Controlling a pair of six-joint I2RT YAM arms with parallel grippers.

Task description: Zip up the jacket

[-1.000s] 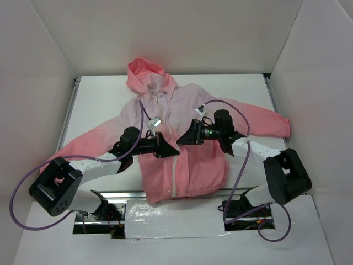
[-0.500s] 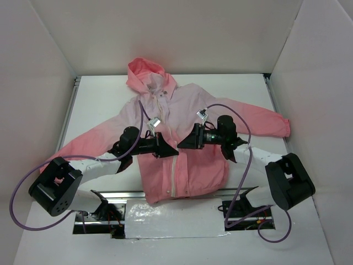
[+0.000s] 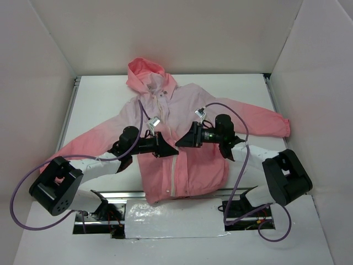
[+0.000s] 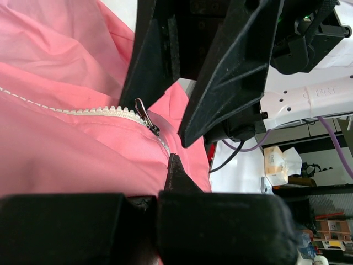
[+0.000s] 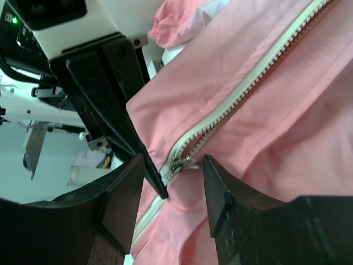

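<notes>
The pink jacket [image 3: 187, 116] lies flat on the table with its hood at the far end. Its pale zipper [image 5: 237, 99] is closed below the slider [image 5: 179, 164] and parted above it. My left gripper [image 3: 168, 149] is shut, its pointed tip [image 4: 175, 163] pinching puckered fabric on the zipper line just below the slider. My right gripper [image 5: 174, 185] is open, one finger [image 5: 124, 204] on each side of the slider's metal pull [image 4: 144, 113], not touching it. The left wrist view shows the right gripper [image 4: 154, 126] hanging over the slider.
White walls close in the table [image 3: 99, 94] on three sides. Purple cables loop from both arms over the jacket's chest. A slot with wiring and a shiny strip [image 3: 176, 218] runs along the near edge between the arm bases.
My right gripper has shifted slightly over the slider and its jaws have widened a little. The left gripper has stayed shut in the same spot.
</notes>
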